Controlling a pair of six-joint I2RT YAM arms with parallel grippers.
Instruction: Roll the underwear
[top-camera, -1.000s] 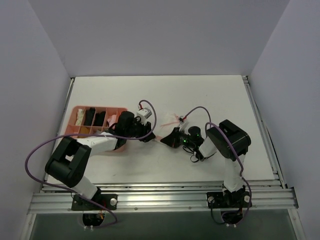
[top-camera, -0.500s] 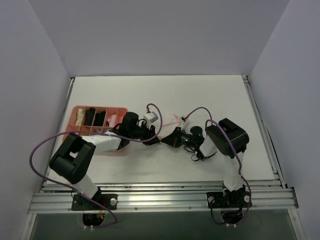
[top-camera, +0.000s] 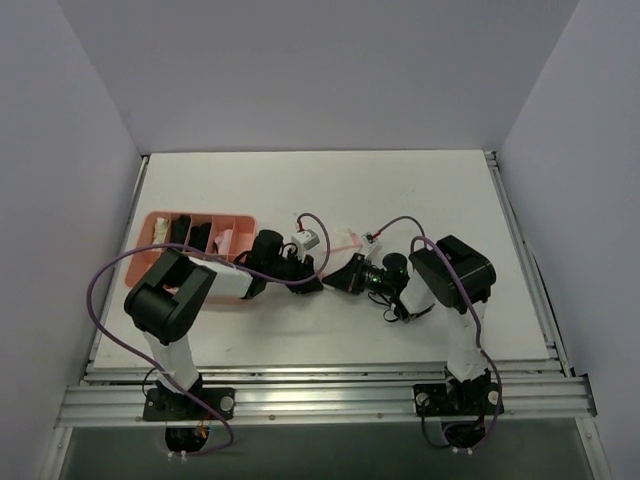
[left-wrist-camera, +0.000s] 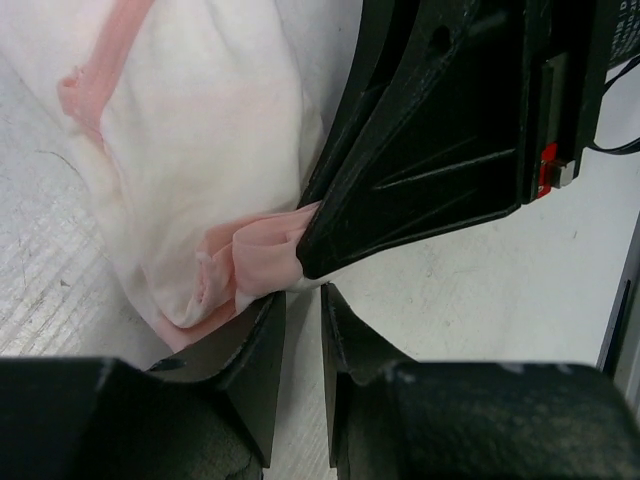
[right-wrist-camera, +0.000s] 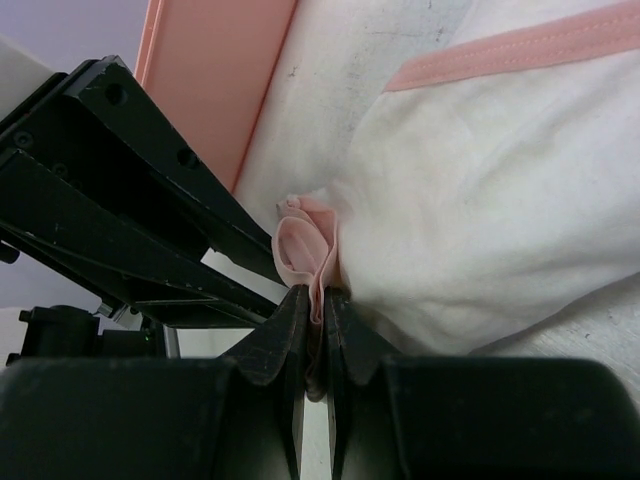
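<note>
The underwear (top-camera: 346, 238), white with pink trim, lies mid-table. In the right wrist view it (right-wrist-camera: 480, 200) fills the upper right, and my right gripper (right-wrist-camera: 318, 295) is shut on a bunched pink fold at its edge. My left gripper (left-wrist-camera: 303, 295) meets the right one tip to tip. Its jaws stand a narrow gap apart with bare table between them, and the pink fold (left-wrist-camera: 255, 265) rests against the outside of its left finger. From above, the left gripper (top-camera: 318, 284) and right gripper (top-camera: 340, 280) nearly touch below the garment.
A pink divided tray (top-camera: 200, 214) with rolled dark and pale garments sits at the left, beside the left arm. Its wall (right-wrist-camera: 215, 80) shows behind the left fingers (right-wrist-camera: 150, 220) in the right wrist view. Purple cables loop over both arms.
My left gripper has travelled right until it meets the right gripper, and its jaws have narrowed. The right gripper kept its hold and rose slightly.
</note>
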